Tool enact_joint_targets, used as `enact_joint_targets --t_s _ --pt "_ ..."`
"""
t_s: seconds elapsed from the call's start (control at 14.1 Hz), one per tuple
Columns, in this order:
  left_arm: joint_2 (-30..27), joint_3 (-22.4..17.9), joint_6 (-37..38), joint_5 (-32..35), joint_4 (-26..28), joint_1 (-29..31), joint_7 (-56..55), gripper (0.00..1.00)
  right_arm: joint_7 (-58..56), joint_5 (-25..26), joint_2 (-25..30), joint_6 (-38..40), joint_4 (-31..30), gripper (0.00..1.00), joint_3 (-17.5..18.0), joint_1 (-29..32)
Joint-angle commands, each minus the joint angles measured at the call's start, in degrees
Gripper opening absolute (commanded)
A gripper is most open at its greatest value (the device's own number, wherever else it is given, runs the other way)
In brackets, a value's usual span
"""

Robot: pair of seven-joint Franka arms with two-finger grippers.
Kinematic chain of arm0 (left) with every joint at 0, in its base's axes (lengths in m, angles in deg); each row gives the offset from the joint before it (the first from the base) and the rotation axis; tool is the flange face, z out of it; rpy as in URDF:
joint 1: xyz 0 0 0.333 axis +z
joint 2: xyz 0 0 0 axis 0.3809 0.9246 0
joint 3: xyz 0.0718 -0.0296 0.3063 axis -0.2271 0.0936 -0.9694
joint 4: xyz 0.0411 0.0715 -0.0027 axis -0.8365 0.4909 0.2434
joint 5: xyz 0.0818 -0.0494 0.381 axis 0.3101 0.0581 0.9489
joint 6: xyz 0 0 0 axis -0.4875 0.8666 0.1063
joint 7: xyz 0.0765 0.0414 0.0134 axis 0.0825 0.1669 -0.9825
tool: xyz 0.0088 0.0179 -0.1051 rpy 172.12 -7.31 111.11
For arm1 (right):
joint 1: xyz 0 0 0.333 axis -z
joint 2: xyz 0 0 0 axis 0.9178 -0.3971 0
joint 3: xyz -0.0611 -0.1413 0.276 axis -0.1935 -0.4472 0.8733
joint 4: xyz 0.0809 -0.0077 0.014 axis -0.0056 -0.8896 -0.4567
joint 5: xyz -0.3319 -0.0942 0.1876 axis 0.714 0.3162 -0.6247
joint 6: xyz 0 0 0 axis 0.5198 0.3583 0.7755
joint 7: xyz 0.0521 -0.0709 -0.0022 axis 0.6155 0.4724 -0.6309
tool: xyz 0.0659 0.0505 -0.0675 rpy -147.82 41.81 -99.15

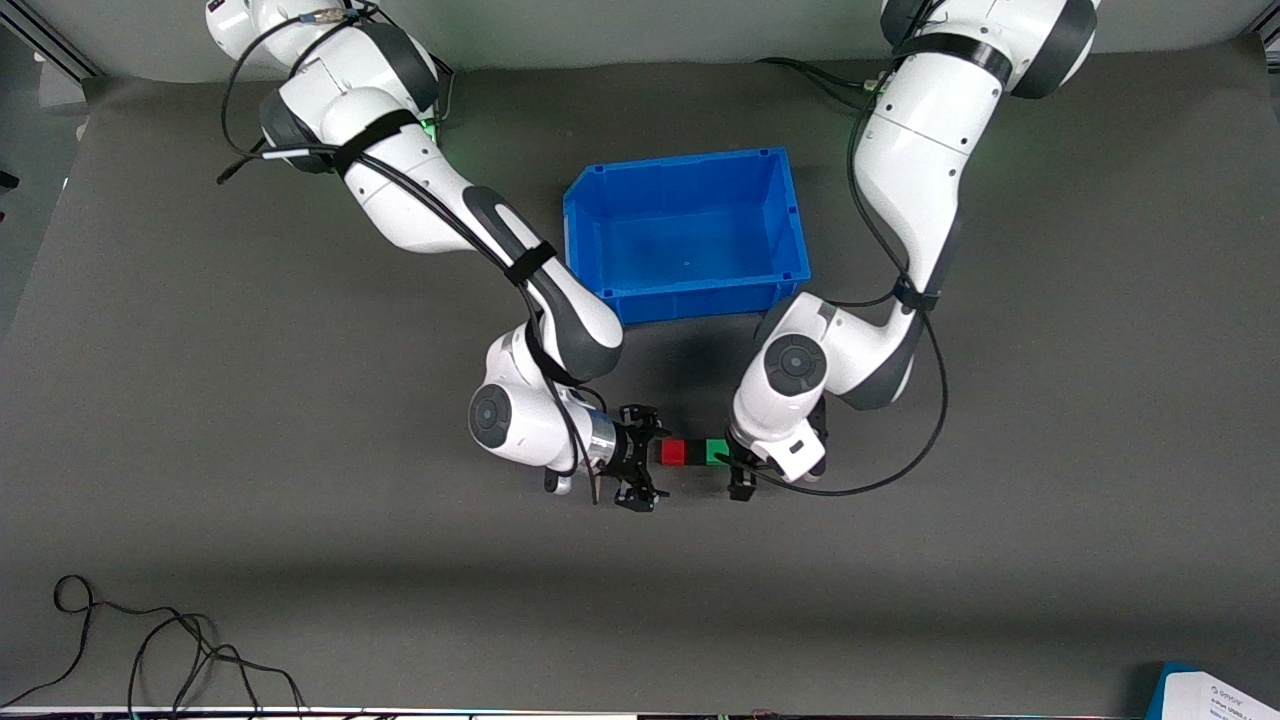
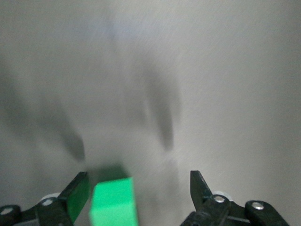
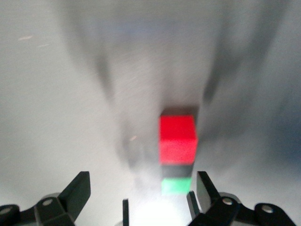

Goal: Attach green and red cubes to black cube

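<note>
A red cube (image 1: pixel 673 452), a black cube (image 1: pixel 695 452) and a green cube (image 1: pixel 716 452) lie in one row on the grey mat, touching, with the black one in the middle. My right gripper (image 1: pixel 650 456) is open just off the red end; its wrist view shows the red cube (image 3: pixel 177 139), the black cube (image 3: pixel 177 170) and the green cube (image 3: pixel 176 186) ahead of its spread fingers (image 3: pixel 77 193). My left gripper (image 1: pixel 738 470) stands open at the green end. In its wrist view the green cube (image 2: pixel 114 202) lies between the fingers (image 2: pixel 200 186), close to one, ungripped.
A blue bin (image 1: pixel 700 300) stands farther from the front camera than the cubes, between the two arms. Loose black cables (image 1: pixel 150 650) lie near the front edge at the right arm's end. A white and blue box (image 1: pixel 1215 695) sits at the front corner by the left arm's end.
</note>
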Motion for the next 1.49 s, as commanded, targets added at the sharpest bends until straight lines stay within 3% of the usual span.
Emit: enact_joint_targets --t_s 0.0,0.21,0.36,0.5,0.64,0.78,1.07,1.28,1.42 --pt "-2.2 -1.7 1.2 2.7 -0.9 2.1 0.2 0.91 -0.1 2.6 8.4 0.6 -6.7 1.0 -3.1 -0.1" --pt "-5.7 -3.7 5.7 6.8 -0.9 3.5 2.7 0.88 -6.6 5.4 15.9 2.2 -13.4 1.0 -4.0 0.6" --pt "-9.9 -4.2 11.3 7.0 -0.3 6.5 8.7 0.88 -10.0 5.4 18.8 10.2 -13.7 1.0 -4.3 2.7" --pt "-14.3 -4.1 17.7 6.4 -0.3 9.2 14.9 0.89 -21.6 6.1 21.4 15.0 -15.1 1.0 -4.3 3.3" --pt "-19.0 -4.0 22.8 5.9 -0.3 12.5 22.2 1.0 -31.1 6.1 26.6 15.1 -22.4 1.0 -4.2 5.7" --pt "-23.5 -4.0 28.7 5.9 -0.5 15.5 28.5 1.0 -39.9 6.4 32.6 15.5 -28.1 1.0 -4.4 7.5" --pt "-30.8 -4.0 39.0 4.1 -1.0 21.1 44.8 1.0 -60.4 11.0 45.0 16.2 -39.7 1.0 -12.0 7.4" --pt "-35.1 -4.2 47.1 4.1 -2.1 25.3 59.5 1.0 -65.7 24.0 50.4 22.5 -40.7 1.0 -13.5 8.5" --pt "-36.4 -4.2 54.1 3.8 -5.8 28.0 67.4 1.0 -71.9 27.9 53.2 28.5 -40.4 1.0 -13.6 10.4"
